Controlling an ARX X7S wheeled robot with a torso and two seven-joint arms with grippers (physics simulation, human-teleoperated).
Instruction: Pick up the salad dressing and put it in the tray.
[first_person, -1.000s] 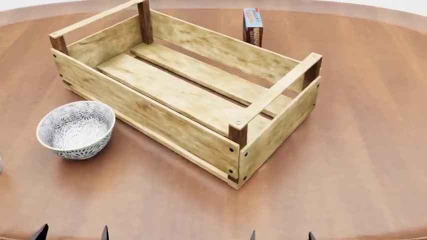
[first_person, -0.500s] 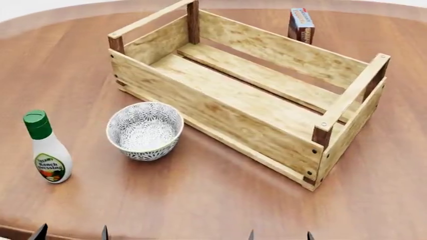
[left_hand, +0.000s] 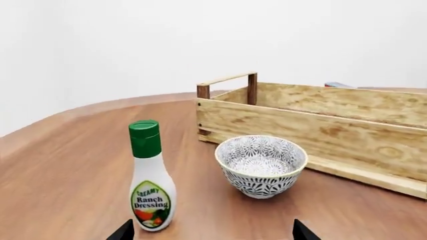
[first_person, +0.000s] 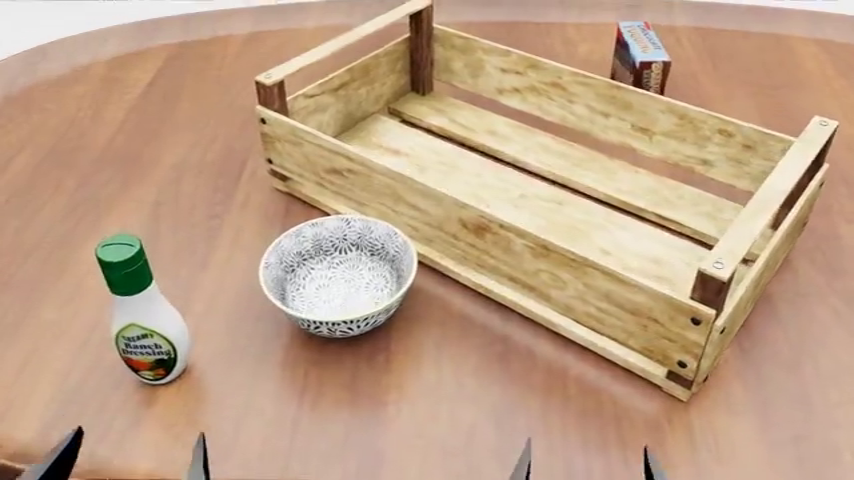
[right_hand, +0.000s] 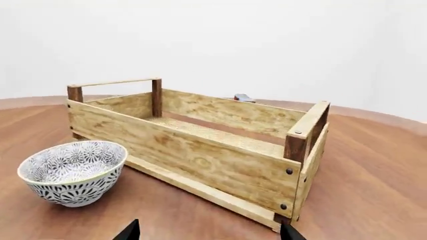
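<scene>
Round wooden table (first_person: 441, 400) bears salad dressing (first_person: 142, 315), tray (first_person: 534, 215), before white walls.

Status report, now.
Left hand and right hand open, empty. Ranch dressing bottle upright, left of patterned bowl. Wooden crate empty.

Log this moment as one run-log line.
phase: pre-grasp | ranch dressing bottle: upright on table, left of bowl | crate: empty | left tool: open | right tool: open
</scene>
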